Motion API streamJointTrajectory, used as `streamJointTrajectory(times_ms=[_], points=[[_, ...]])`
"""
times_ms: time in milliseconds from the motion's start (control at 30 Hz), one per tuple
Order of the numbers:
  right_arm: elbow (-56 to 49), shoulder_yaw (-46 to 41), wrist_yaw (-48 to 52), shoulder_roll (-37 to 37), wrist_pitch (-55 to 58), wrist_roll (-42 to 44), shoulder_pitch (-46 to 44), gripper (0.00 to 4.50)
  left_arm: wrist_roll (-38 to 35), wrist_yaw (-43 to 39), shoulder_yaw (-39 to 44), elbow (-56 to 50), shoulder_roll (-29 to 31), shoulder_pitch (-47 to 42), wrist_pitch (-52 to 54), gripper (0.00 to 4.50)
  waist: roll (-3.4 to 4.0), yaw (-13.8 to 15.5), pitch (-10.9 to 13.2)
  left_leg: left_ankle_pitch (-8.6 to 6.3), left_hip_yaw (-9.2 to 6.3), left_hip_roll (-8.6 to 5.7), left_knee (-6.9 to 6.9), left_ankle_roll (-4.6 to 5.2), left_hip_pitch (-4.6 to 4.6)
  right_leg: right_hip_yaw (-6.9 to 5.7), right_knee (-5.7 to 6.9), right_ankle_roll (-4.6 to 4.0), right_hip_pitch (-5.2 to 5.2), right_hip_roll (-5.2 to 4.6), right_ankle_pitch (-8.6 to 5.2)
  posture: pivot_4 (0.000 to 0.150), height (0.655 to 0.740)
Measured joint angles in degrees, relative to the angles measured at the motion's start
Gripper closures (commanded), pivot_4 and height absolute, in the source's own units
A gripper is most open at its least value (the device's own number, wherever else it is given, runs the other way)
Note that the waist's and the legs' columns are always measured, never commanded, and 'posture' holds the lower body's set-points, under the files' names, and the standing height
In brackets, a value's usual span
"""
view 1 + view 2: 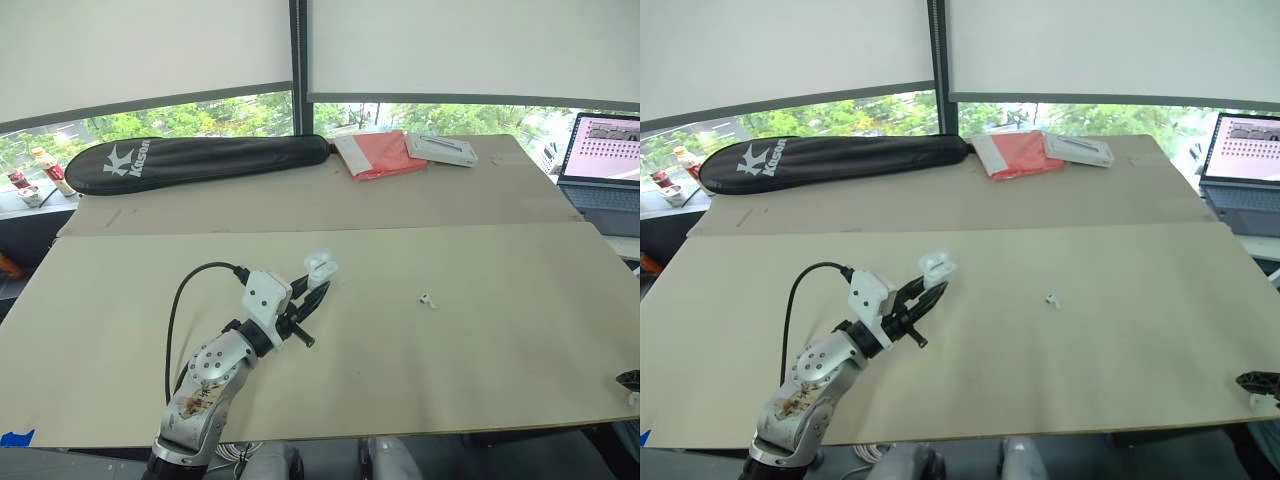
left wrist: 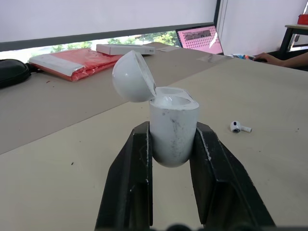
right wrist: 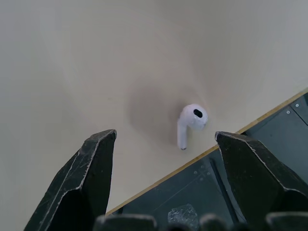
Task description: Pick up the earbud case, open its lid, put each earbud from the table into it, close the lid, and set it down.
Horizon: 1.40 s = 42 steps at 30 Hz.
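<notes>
On your worktop (image 1: 480,340), the right claw (image 3: 164,134), spread wide, hangs over an earbud (image 3: 191,121) lying beside the edge; a clumsy nudge could knock it off. Your left claw (image 2: 172,139) pinches the open case (image 1: 320,266); another earbud (image 1: 427,299) lies mid-worktop.

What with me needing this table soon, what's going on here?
The robot is packing earbuds into their case. Its left tool grips the small white earbud case upright, with the rounded lid flipped open. One white earbud lies mid-way across the beige table. A second white earbud lies by the table's near edge, with the open right tool over it. Neither earbud is in the case yet.
</notes>
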Motion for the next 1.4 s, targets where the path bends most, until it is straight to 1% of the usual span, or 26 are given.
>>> streamJointTrajectory(times_ms=[500, 533, 567, 600, 633, 1400], points=[[5.1, 1.5, -3.7, 0.8, -3.0, 0.7, -2.6, 0.81, -0.2, 0.0, 0.0, 0.0, 0.6, 0.2, 1.2, 3.94, 0.02, 0.0, 0.0, 0.0, -0.01, 0.0, -0.01, 0.0, 0.0, 0.03, -0.01, 0.01, 0.0, 0.02, 0.0, 0.15, 0.74], [5.3, 1.5, -4.0, 0.9, -3.0, 0.8, -2.8, 1.35, -0.2, 0.0, 0.1, 0.0, 0.6, 0.2, 1.2, 3.94, 0.03, 0.0, 0.0, 0.0, -0.01, 0.0, -0.02, 0.0, 0.0, 0.03, -0.01, 0.01, 0.0, 0.02, 0.0, 0.15, 0.74], [5.3, 1.6, -4.2, 0.9, -3.0, 0.9, -2.9, 1.57, -0.2, 0.0, 0.1, 0.0, 0.7, 0.2, 1.2, 3.94, 0.03, 0.0, 0.0, 0.0, -0.01, 0.0, -0.02, 0.0, 0.0, 0.03, -0.02, 0.01, 0.0, 0.02, 0.0, 0.15, 0.74], [5.3, 1.6, -4.5, 1.0, -3.1, 1.1, -2.9, 1.96, -0.2, 0.0, 0.1, -0.1, 0.8, 0.2, 1.3, 3.94, 0.04, 0.0, 0.0, 0.0, -0.01, 0.0, -0.02, 0.01, -0.01, 0.03, -0.03, 0.02, 0.0, 0.02, 0.0, 0.15, 0.74], [5.3, 1.6, -4.6, 1.1, -3.1, 1.2, -2.9, 2.24, -0.2, 0.0, 0.1, -0.2, 0.8, 0.2, 1.4, 3.94, 0.03, 0.0, 0.0, 0.0, -0.01, 0.0, -0.02, 0.01, -0.01, 0.03, -0.03, 0.02, 0.0, 0.02, 0.0, 0.15, 0.74], [8.2, 2.9, -7.0, 1.9, -5.3, 1.3, -6.0, 2.24, -0.2, 0.1, 0.2, -1.3, 1.3, 0.1, 1.8, 3.94, -0.04, -0.3, 0.0, 0.0, 0.01, -0.01, -0.01, 0.01, -0.01, 0.07, -0.04, 0.02, 0.0, 0.03, 0.0, 0.15, 0.74]])
